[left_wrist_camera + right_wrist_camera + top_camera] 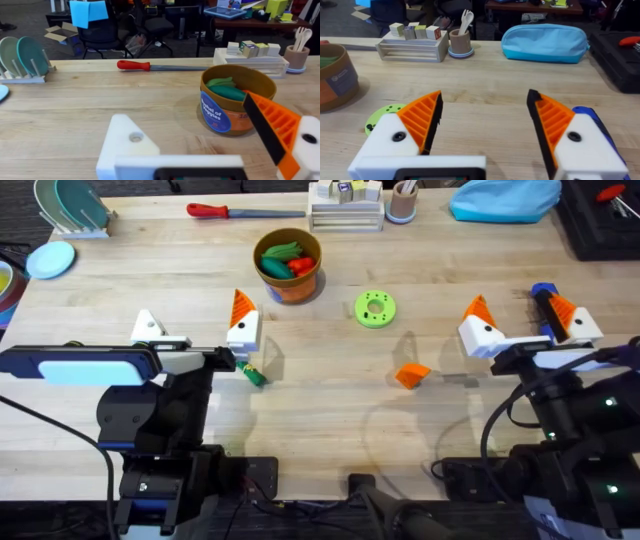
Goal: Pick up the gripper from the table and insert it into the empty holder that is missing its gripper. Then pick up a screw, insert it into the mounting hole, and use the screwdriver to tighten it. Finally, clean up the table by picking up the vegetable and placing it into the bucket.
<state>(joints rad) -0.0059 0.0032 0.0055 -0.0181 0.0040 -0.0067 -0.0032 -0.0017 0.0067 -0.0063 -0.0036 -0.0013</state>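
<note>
Your loose gripper [411,375], a small orange plastic wedge, lies flat on the table [330,410], off the inner side of the right gripper [520,322] and just short of its fingertips. The holder [149,329] is the bare white angular block on the outer finger of the left gripper [195,330]; the left wrist view shows its smooth face with the mounting hole [136,136], a small dark round bore. Its partner finger carries an orange ribbed pad [242,307]; these jaws stand apart with nothing between them. The vegetable [251,373], a small dark green toy piece, lies just behind the padded left finger, near its inner side. The bucket [289,268], a round orange-brown pot with a blue label, stands ahead of the left jaws, toward the table's middle, and holds a green pod and red pieces. The right gripper's jaws are also spread wide and hold nothing, both white blocks wearing ribbed orange pads; the blue screwdriver [546,305] lies against its outer finger. A flat bright green disc with holes [375,308] sits between the bucket and the right jaws. Well ahead of the left jaws lies a red-handled tool [243,211] with a long steel shaft. You see light butcher-block wood grain throughout.
</note>
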